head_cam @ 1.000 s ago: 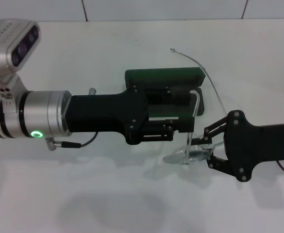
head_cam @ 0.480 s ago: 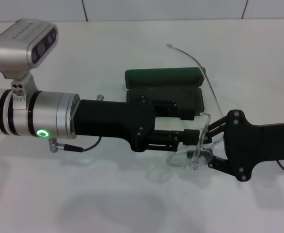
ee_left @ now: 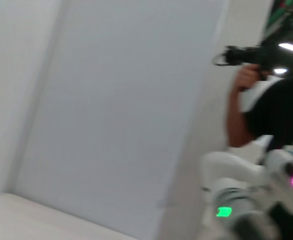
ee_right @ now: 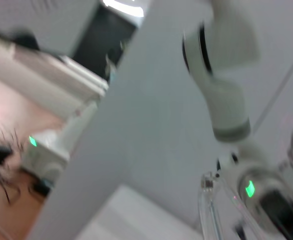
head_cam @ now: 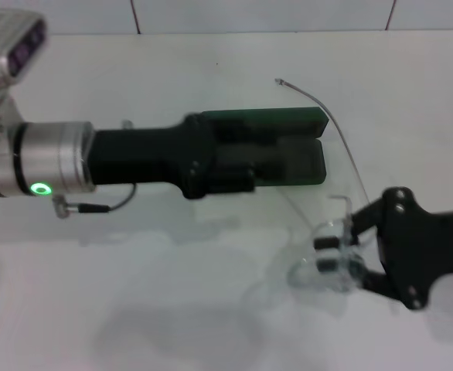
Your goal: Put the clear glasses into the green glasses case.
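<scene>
The green glasses case point(head_cam: 288, 158) lies open on the white table, its lid point(head_cam: 265, 120) standing at the far side. My left gripper point(head_cam: 246, 166) reaches in from the left and hovers over the left half of the case, dark against the dark lining. The clear glasses point(head_cam: 315, 270) are held near the table front, to the right of the case, with my right gripper point(head_cam: 332, 253) shut on their front part. One thin clear arm point(head_cam: 344, 143) curves up past the right end of the case. In the right wrist view a piece of the clear glasses point(ee_right: 206, 200) shows.
The white table point(head_cam: 172, 294) runs to a tiled wall at the back. A thin cable point(head_cam: 95, 205) hangs from my left wrist. The left wrist view shows a wall and a person point(ee_left: 256, 100) standing far off.
My left gripper has drawn back to the left, away from the glasses, and now sits over the case. My right gripper has carried the glasses toward the table's front and slightly right.
</scene>
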Tool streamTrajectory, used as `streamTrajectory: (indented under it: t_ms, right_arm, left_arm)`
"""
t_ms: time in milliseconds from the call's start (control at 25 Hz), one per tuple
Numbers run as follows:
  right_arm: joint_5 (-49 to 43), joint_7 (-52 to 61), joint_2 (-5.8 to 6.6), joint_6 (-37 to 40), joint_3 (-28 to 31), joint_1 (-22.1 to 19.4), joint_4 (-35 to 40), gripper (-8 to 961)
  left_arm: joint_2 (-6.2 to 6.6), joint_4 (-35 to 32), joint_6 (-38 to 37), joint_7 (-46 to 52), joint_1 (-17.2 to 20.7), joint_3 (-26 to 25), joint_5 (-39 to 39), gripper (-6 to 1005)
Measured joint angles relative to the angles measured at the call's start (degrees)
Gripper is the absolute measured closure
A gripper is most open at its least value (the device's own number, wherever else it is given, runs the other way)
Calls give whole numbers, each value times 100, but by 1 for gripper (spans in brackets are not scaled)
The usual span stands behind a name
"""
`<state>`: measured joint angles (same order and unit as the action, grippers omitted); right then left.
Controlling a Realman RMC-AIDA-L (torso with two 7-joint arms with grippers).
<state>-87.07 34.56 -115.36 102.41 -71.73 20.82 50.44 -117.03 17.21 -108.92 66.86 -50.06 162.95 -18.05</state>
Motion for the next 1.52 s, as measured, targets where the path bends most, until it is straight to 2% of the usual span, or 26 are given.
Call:
streamTrajectory:
  t_ms: [120, 280, 400, 480, 600, 720, 1040, 1240, 1520]
  right_arm:
    - [6, -30, -2, 621, 172, 99, -188, 827]
    - [174, -30, -50, 1091, 72, 391, -469, 826]
    - [466, 7, -55, 1156, -213, 816, -1063, 825]
    - [612, 35, -61, 1153, -316, 1185, -1588, 824]
    - [691, 212, -65, 1113, -319, 1655, -2276, 824]
    - [706, 551, -56, 915, -323, 1865, -2597, 823]
    - [607, 1639, 2, 405, -311, 1905, -2587, 821]
    - [311, 2291, 73, 289, -281, 2007, -2587, 819]
    - [302, 2942, 126, -248, -118, 1944, -2585, 817]
  left_arm:
    - [16, 151, 316, -306, 161, 0, -287, 390]
    - [-56, 163, 836, -653, 237, 0, -439, 390]
    - [-200, 128, 1127, -1001, 200, 1, -508, 390]
    - [-250, 47, 1177, -1242, 180, 1, -535, 390]
    - [-261, -226, 1225, -1602, 176, 1, -630, 391]
    - [-260, -504, 1246, -1978, 251, 1, -959, 391]
    - [-260, -808, 1092, -2695, 543, -16, -1532, 391]
    - [-266, -944, 1117, -2898, 560, -11, -1580, 391]
    - [-268, -956, 1116, -2907, 571, -9, -1580, 390]
